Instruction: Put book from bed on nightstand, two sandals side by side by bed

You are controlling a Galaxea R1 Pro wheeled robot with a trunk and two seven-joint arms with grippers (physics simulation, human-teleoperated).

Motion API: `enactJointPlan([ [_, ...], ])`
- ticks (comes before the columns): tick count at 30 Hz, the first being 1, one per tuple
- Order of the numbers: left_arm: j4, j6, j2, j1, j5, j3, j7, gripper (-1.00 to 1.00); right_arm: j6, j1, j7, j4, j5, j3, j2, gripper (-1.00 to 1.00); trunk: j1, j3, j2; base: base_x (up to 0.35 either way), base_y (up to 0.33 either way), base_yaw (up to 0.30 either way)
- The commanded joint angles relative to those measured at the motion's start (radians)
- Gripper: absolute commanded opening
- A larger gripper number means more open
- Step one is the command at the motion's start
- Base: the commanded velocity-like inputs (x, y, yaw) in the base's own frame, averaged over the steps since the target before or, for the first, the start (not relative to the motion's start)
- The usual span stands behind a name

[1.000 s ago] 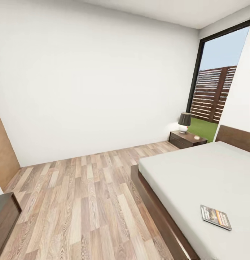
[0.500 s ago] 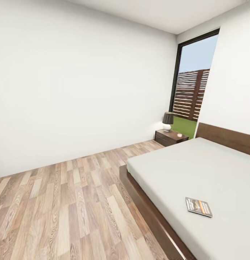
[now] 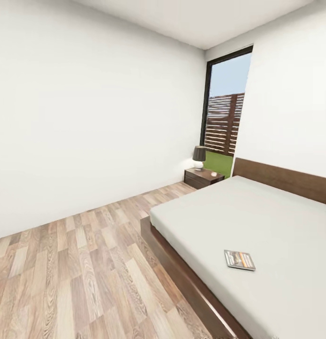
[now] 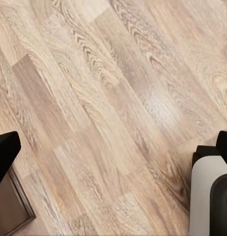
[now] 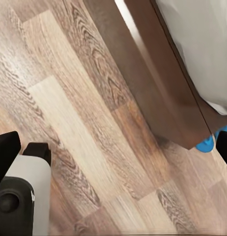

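Observation:
The book (image 3: 239,260) lies flat on the light-grey mattress of the bed (image 3: 257,221), close to its near side edge. A dark-brown nightstand (image 3: 203,178) stands at the far wall beside the headboard. In the right wrist view a bit of a bright-blue sandal (image 5: 207,143) peeks out on the floor at the corner of the bed frame (image 5: 162,83); the rest of it is hidden. My right gripper (image 5: 113,150) hangs open over the floor planks, nothing between its fingers. My left gripper (image 4: 113,150) is open over bare floor too.
A dark-shaded lamp (image 3: 199,157) and a small pale object sit on the nightstand. A tall black-framed window (image 3: 224,122) is behind it. Wood floor (image 3: 78,263) stretches left of the bed. A dark wooden furniture corner (image 4: 10,211) lies near the left gripper.
The head camera has swung right, so the whole picture shifted left; the dark cabinet at the left edge left the view. The book stays where it was on the bed.

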Motion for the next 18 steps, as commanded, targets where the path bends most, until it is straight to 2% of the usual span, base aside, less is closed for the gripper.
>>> enactJointPlan([
  [1,-0.001,-0.002,0.000,0.000,0.005,-0.009,0.004,1.00,0.003,-0.001,0.003,-0.001,-0.010,0.008,0.000,1.00,0.000,-0.001,-0.001,0.000,0.068,-0.281],
  [18,-0.001,-0.003,0.000,0.000,0.006,-0.009,0.004,1.00,0.003,-0.001,0.003,-0.001,-0.010,0.008,0.000,1.00,0.000,0.006,-0.001,0.000,0.025,-0.281],
])
